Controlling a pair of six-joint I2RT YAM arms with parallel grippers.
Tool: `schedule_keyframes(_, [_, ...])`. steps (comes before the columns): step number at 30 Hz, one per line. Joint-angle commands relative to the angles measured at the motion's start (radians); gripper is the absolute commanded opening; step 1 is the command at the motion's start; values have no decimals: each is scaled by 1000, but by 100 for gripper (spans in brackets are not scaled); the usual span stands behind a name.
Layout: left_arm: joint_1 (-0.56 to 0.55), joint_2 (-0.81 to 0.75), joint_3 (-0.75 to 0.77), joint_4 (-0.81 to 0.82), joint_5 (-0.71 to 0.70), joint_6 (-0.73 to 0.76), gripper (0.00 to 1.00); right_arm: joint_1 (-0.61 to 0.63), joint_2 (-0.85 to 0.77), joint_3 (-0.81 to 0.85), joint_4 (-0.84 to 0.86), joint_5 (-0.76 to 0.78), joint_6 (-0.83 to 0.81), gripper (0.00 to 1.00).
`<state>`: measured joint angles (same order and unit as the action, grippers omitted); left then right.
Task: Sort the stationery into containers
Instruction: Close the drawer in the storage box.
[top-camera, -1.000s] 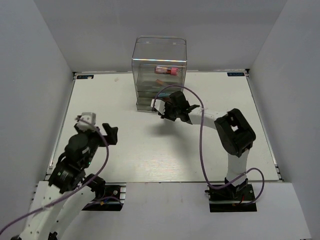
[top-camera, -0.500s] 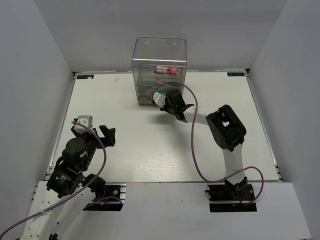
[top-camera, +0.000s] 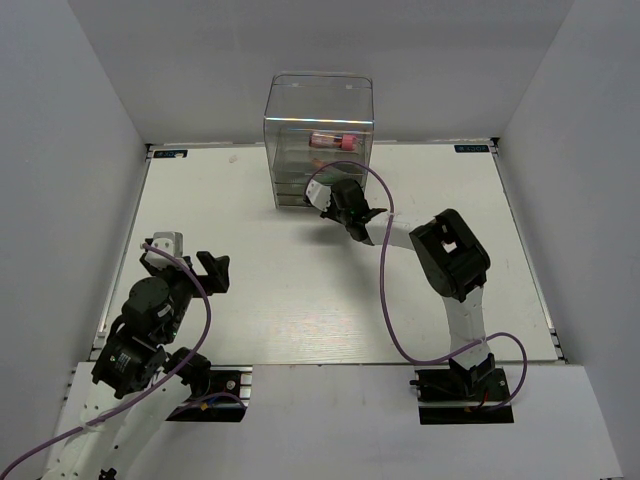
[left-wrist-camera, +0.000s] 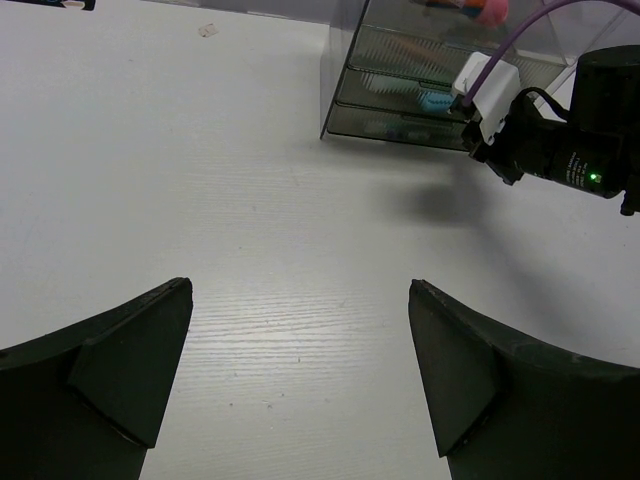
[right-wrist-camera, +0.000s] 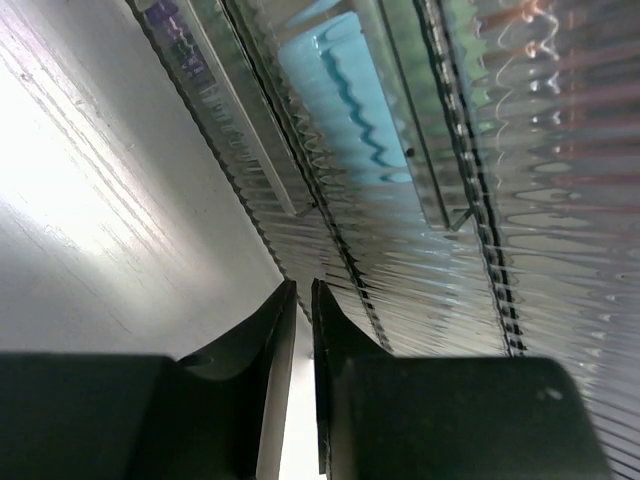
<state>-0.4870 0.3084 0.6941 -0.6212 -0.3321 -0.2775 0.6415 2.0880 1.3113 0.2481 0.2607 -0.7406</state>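
The clear box of grey drawers (top-camera: 318, 140) stands at the back middle of the table. The pink tube (top-camera: 335, 141) lies in an upper drawer. A light blue marker (right-wrist-camera: 345, 100) shows through a ribbed drawer front, also in the left wrist view (left-wrist-camera: 435, 100). My right gripper (top-camera: 325, 203) is at the lower drawer fronts; in its wrist view (right-wrist-camera: 302, 290) the jaws are nearly together with nothing between them, their tips close to the ribbed plastic. My left gripper (top-camera: 188, 262) is wide open and empty over bare table at the near left (left-wrist-camera: 300, 300).
White walls close in the table (top-camera: 250, 290) on three sides. In the left wrist view the box (left-wrist-camera: 400, 60) is far ahead with the right arm's wrist (left-wrist-camera: 560, 150) in front of it. A purple cable (top-camera: 385, 290) loops from the right arm.
My right gripper moved forward to the box, and the bottom drawer that stuck out now sits flush. My left arm stayed about where it was.
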Motion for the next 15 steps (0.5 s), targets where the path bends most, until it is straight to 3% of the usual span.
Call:
schedule_keyframes(1, [5,3,-5,5,7,6,99,-3,-5,28,85,26,-13,18])
schedule_keyframes(15, [5,12,-5,5,16,6,99,-8,-9,25,71,60,-29,24])
